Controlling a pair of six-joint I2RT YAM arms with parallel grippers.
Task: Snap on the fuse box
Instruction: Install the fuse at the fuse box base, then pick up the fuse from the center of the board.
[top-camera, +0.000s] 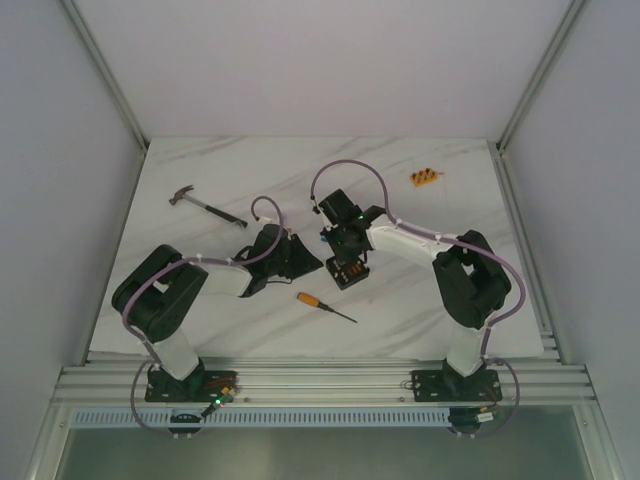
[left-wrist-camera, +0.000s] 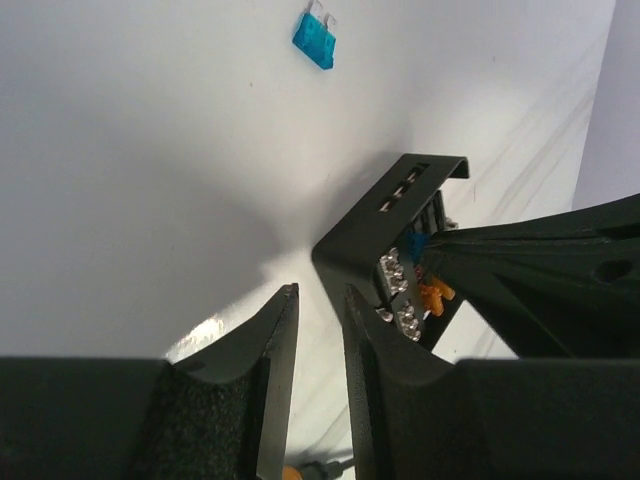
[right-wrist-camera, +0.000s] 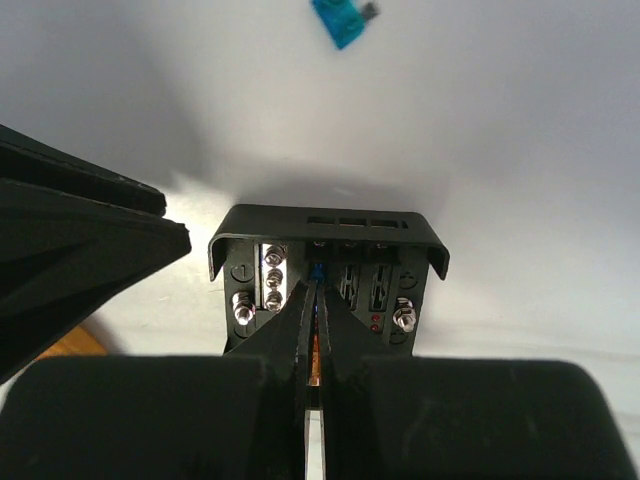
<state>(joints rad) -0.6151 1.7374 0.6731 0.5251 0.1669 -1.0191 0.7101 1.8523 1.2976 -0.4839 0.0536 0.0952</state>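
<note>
Fuse box being met by the right gripper, fingers pinching fully together, tips reaching a blue fuse seated among the slots. Hovering just beside the box's corner: the left gripper, fingers standing apart, gripping nothing. Sitting near the middle of the table, box face turned upward. Lying beyond it on bare surface: a loose blue fuse. Lying farther out: a screwdriver nearby, a hammer far left, an orange block far right.

Top view high, looking down on table; wrist views close, sharing fuse box.
</note>
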